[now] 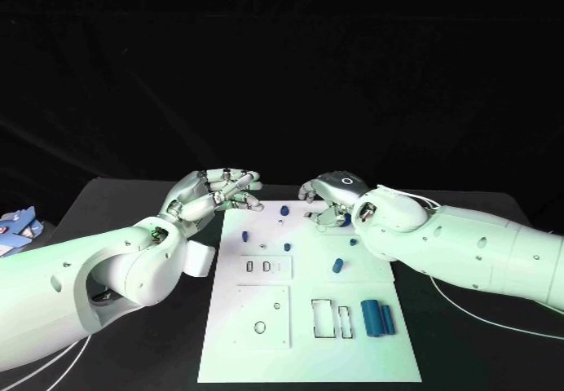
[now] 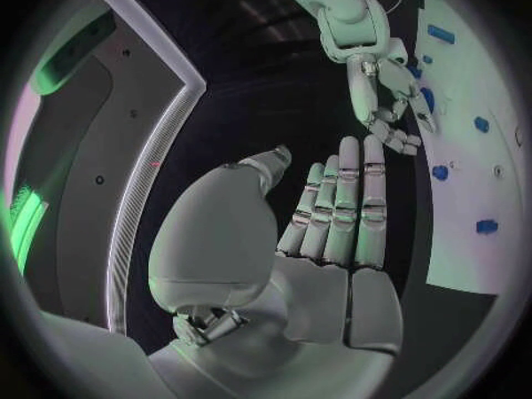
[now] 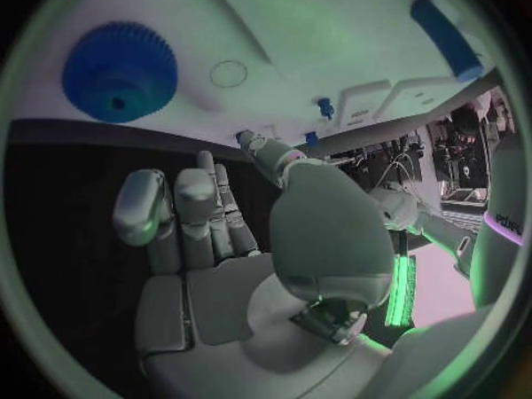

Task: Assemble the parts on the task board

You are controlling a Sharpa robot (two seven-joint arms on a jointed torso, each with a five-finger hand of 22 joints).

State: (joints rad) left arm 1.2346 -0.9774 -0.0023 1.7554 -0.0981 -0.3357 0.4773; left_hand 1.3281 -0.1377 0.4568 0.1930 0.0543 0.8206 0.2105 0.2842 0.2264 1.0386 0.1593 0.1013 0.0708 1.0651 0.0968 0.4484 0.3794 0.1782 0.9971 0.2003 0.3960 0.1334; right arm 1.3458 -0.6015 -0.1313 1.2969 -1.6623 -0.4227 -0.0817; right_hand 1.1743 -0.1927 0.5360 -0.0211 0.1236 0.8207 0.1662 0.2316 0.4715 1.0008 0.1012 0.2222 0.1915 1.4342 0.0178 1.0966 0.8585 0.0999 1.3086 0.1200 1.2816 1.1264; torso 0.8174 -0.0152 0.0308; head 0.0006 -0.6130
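Note:
The white task board point(image 1: 308, 358) lies in the middle of the black table. Small blue parts point(image 1: 286, 245) are scattered over its far half, and a blue cylinder point(image 1: 376, 318) lies near its right edge. My left hand point(image 1: 218, 191) hovers at the board's far left corner; its fingers point(image 2: 344, 204) are partly bent and hold nothing. My right hand point(image 1: 330, 194) hangs over the far edge, above a blue part point(image 1: 328, 220). In the right wrist view its fingers point(image 3: 183, 217) are apart and empty, with a blue toothed wheel point(image 3: 120, 71) on the board just beyond them.
Several rectangular recesses point(image 1: 332, 318) and round holes point(image 1: 261, 327) mark the board's near half. A blue and white object point(image 1: 18, 226) lies at the table's far left edge. White cables point(image 1: 470, 314) trail over the table on the right.

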